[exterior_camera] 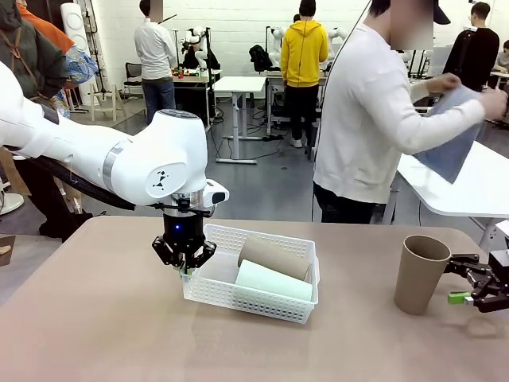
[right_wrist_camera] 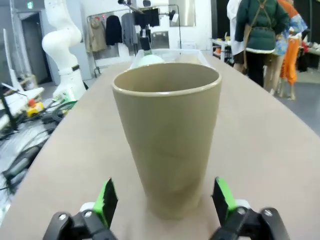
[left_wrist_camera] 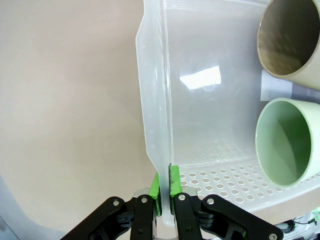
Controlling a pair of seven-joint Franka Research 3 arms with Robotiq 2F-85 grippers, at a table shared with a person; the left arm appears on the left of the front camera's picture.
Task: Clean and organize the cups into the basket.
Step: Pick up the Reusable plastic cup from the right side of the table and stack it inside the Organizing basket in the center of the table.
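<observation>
One tan cup [exterior_camera: 420,274] upright, well right of basket [exterior_camera: 246,298]: likely light, stiff, slick; take mid-wall. Right gripper [exterior_camera: 455,280] spread beside it; left gripper [exterior_camera: 185,269] pinching basket wall.

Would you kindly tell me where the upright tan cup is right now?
In the front view, the upright tan cup stands on the table at the right, well apart from the basket, directly before the open right hand.

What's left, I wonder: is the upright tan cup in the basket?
No, the upright tan cup stands on the table, outside the basket.
</observation>
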